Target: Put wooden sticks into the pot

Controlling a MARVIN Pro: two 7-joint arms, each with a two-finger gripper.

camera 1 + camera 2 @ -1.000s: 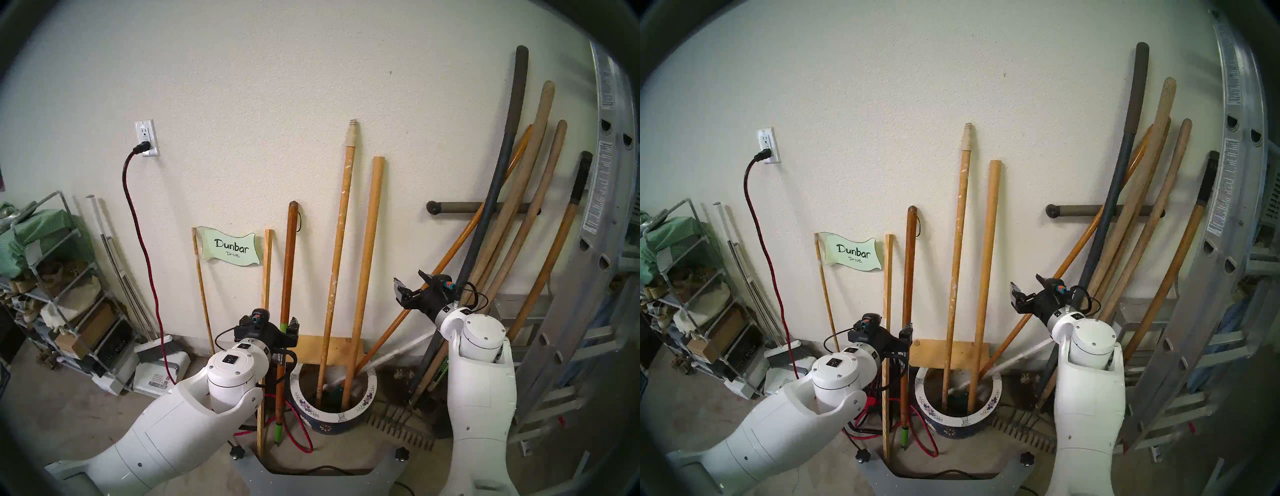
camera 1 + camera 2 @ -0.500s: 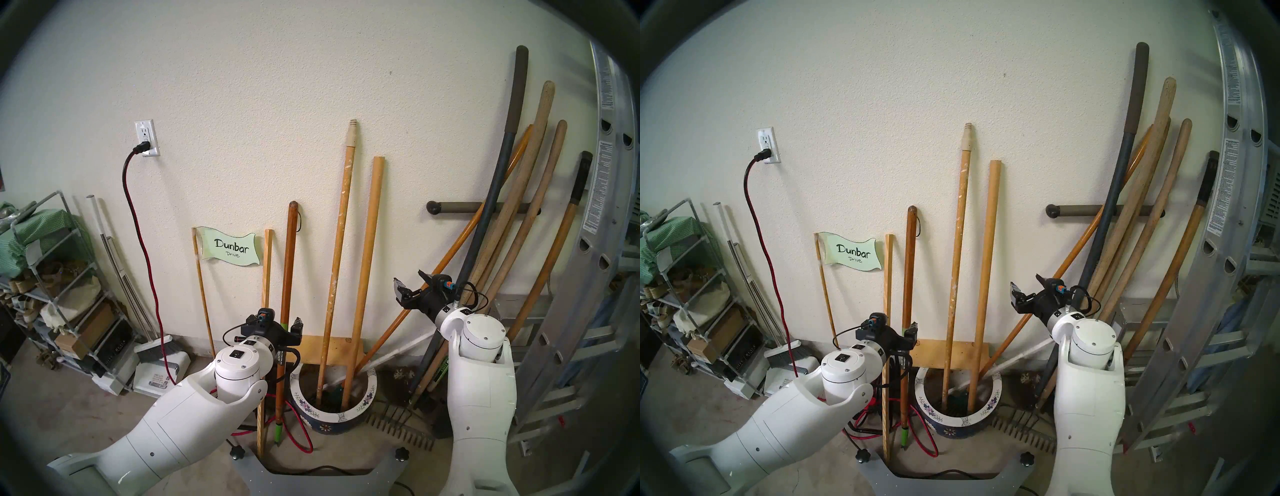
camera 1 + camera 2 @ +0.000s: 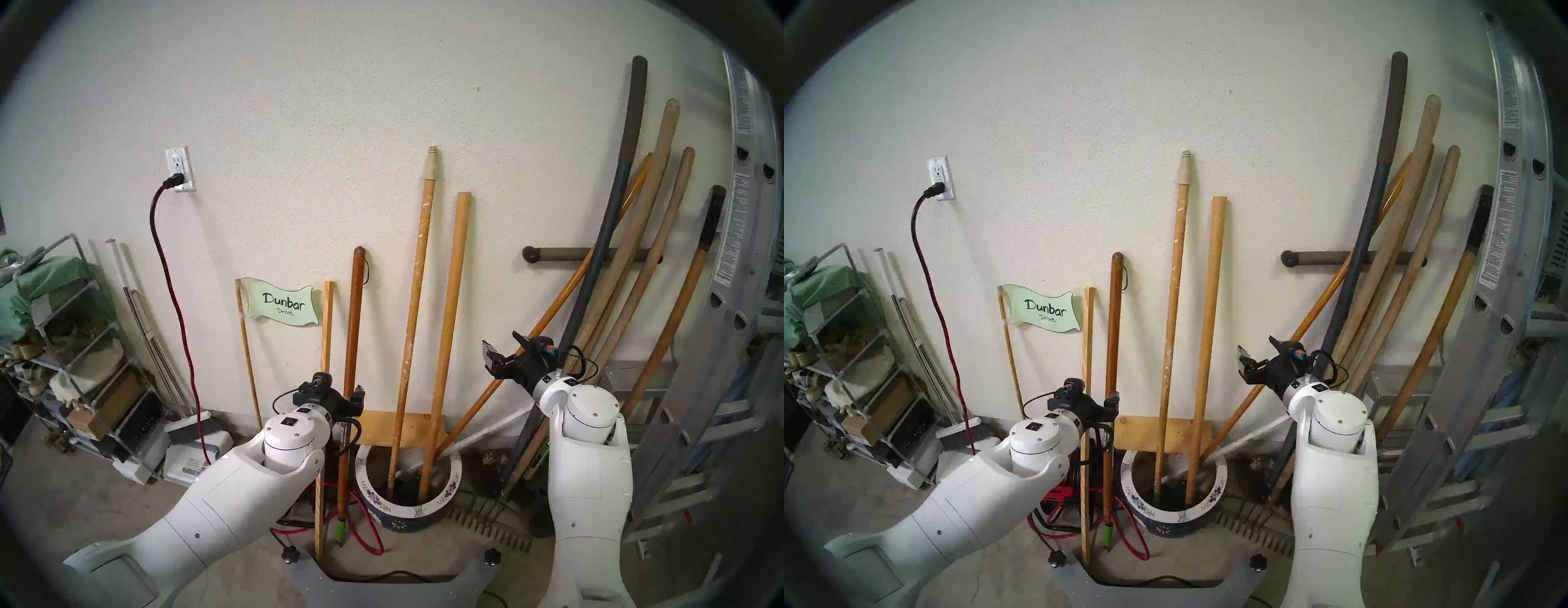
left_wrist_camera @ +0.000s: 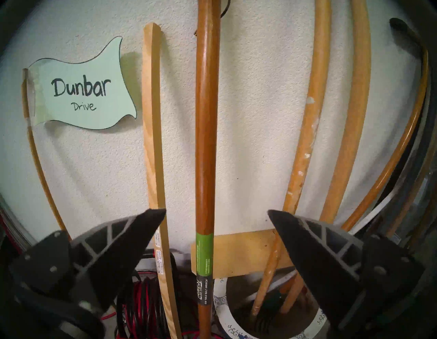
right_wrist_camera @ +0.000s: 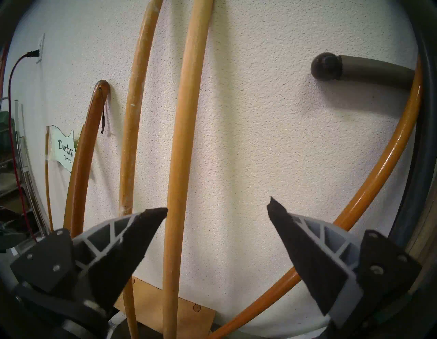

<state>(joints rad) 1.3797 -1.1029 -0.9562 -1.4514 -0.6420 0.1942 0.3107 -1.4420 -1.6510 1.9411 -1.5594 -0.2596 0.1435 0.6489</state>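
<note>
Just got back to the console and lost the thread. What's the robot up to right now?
The left gripper is open around the dark red-brown stick, which stands on the floor left of the pot, not yet gripped. The paint-flecked stick and the plain dowel already stand in the pot. The right gripper is open and empty, up near the tool handles.

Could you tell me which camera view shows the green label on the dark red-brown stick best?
The left wrist view: the green label fills the centre, between the open fingers, print visible. Both head views show only a green sliver beside the left gripper; the right wrist view misses it.
</note>
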